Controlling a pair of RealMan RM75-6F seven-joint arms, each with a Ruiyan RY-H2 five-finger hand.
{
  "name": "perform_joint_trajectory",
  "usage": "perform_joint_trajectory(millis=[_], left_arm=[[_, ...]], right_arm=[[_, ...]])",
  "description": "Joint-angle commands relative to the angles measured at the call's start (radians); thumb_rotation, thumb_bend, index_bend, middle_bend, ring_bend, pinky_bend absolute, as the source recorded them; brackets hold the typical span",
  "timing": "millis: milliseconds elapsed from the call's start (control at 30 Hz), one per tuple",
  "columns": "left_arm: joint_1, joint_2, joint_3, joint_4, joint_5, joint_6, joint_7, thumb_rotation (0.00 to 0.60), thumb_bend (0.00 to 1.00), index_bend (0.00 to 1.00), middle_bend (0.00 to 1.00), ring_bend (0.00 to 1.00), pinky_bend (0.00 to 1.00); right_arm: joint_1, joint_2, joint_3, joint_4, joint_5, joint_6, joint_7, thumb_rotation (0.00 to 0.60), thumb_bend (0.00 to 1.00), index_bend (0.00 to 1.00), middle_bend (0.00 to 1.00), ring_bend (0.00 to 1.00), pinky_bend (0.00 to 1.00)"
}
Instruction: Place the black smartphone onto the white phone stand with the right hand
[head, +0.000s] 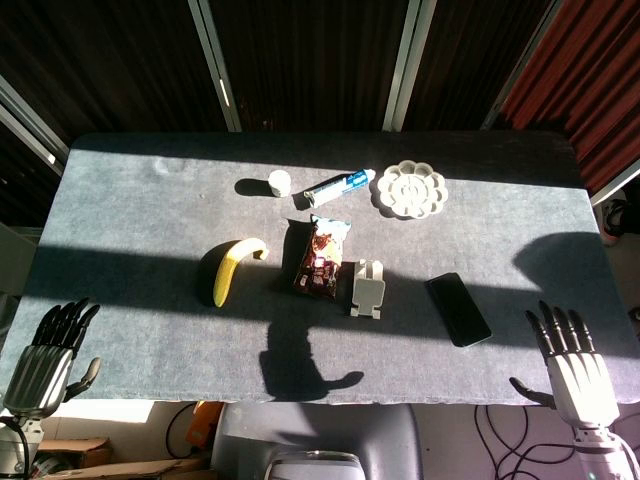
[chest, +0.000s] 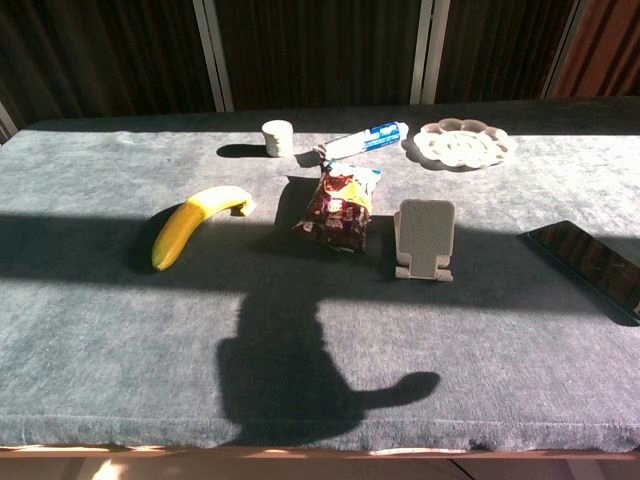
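The black smartphone (head: 458, 309) (chest: 590, 265) lies flat on the grey table, right of the white phone stand (head: 367, 288) (chest: 425, 239), which stands upright with nothing on it. My right hand (head: 568, 362) hovers at the table's near right corner, fingers spread and holding nothing, a short way right of and nearer than the phone. My left hand (head: 50, 350) is at the near left corner, fingers apart and empty. Neither hand shows in the chest view.
A snack packet (head: 320, 258) (chest: 340, 205) lies just left of the stand, a banana (head: 234, 268) (chest: 195, 226) further left. At the back are a small white cup (head: 279, 183) (chest: 278, 138), a blue-and-white tube (head: 340, 186) (chest: 365, 140) and a white flower-shaped dish (head: 410, 189) (chest: 463, 143).
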Motion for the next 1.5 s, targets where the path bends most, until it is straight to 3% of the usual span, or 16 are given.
perform_joint_trajectory(millis=[33,233,433,600,933,1500], left_arm=[[-0.006,-0.003,0.002,0.001,0.001,-0.013,0.004,0.600,0.40,0.00,0.00,0.00,0.07],[-0.005,0.005,0.006,0.001,0.009,-0.010,-0.006,0.600,0.40,0.00,0.00,0.00,0.07],[0.001,0.015,0.012,0.010,0.027,0.010,-0.038,0.600,0.40,0.00,0.00,0.00,0.07],[0.004,0.016,0.018,0.017,0.036,0.014,-0.045,0.600,0.39,0.00,0.00,0.00,0.07],[0.010,0.019,0.018,0.019,0.037,0.025,-0.057,0.600,0.40,0.00,0.00,0.00,0.07],[0.014,0.020,0.019,0.021,0.037,0.026,-0.059,0.600,0.39,0.00,0.00,0.00,0.07]], right_arm=[[0.004,-0.007,0.005,0.002,0.005,-0.005,0.008,0.600,0.24,0.00,0.00,0.00,0.00],[0.072,-0.059,0.057,0.005,0.050,-0.089,0.010,0.600,0.24,0.00,0.00,0.00,0.00],[0.217,-0.096,0.125,-0.028,0.199,-0.348,-0.138,0.600,0.24,0.00,0.00,0.00,0.00],[0.282,-0.172,0.135,0.023,0.264,-0.434,-0.230,0.600,0.24,0.00,0.00,0.00,0.00],[0.336,-0.262,0.120,0.121,0.343,-0.513,-0.273,0.600,0.24,0.00,0.00,0.00,0.00],[0.367,-0.273,0.133,0.219,0.501,-0.549,-0.345,0.600,0.24,0.00,0.00,0.00,0.00]])
